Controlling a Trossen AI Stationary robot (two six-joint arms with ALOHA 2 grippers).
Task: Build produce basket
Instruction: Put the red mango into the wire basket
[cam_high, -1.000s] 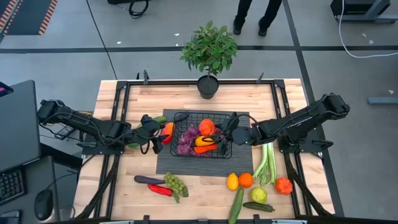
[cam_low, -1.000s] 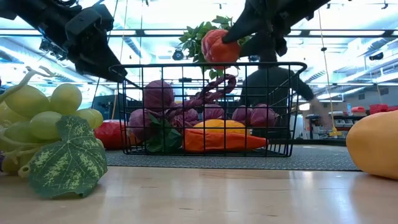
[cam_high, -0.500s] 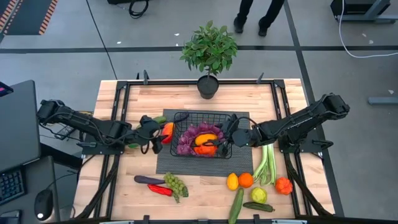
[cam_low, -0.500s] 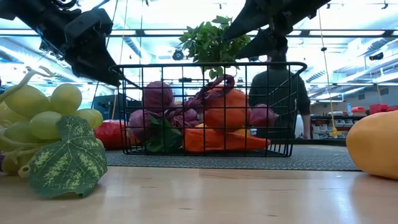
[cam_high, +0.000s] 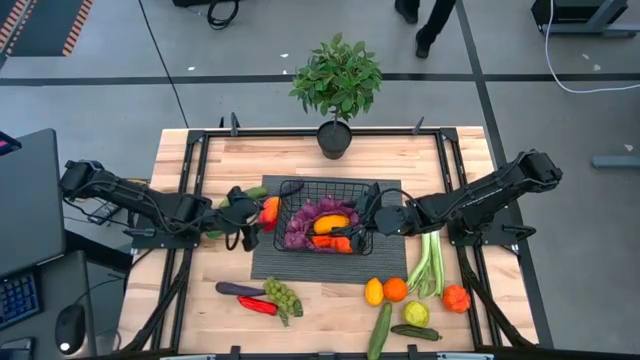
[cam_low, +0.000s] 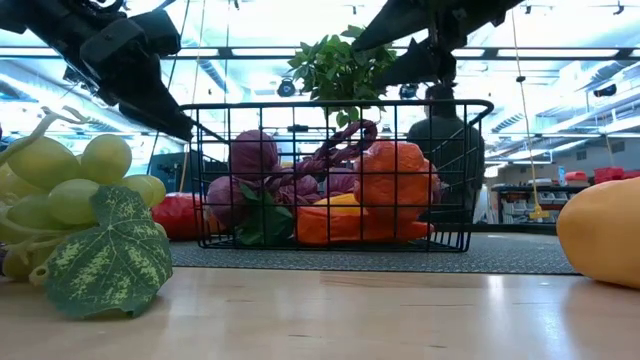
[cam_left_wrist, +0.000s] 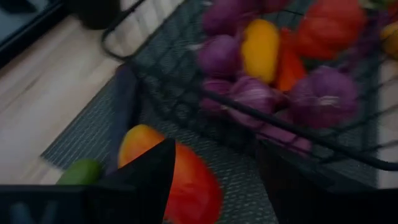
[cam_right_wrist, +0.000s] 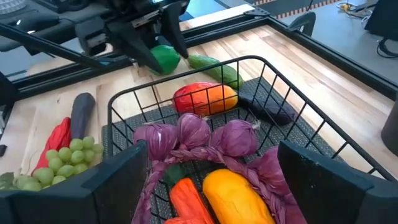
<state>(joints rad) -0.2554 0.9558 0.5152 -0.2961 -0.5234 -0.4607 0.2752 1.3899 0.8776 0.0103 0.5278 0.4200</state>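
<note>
Since a second ago, the red pepper (cam_low: 398, 180) is no longer in the right claw (cam_high: 372, 213); it is lying in the basket (cam_high: 285, 187) on the mat (cam_high: 262, 262). Its fingers are standing apart above the rim. Left claw (cam_high: 248, 216), fingers apart, is hovering beside another pepper (cam_left_wrist: 171, 168); it should close squarely. More produce is waiting on the wooden desk (cam_high: 330, 300), and a person (cam_low: 445, 140) is standing behind.

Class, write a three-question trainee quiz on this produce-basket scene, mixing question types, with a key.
1. True or false: the right gripper is open above the basket.
2. Which lies outside the basket? A) carrot B) green grapes C) purple garlic braid
3. Fill in: the basket stands on a dark grey ribbed ____.

Key: 1 true; 2 B; 3 mat.
</note>
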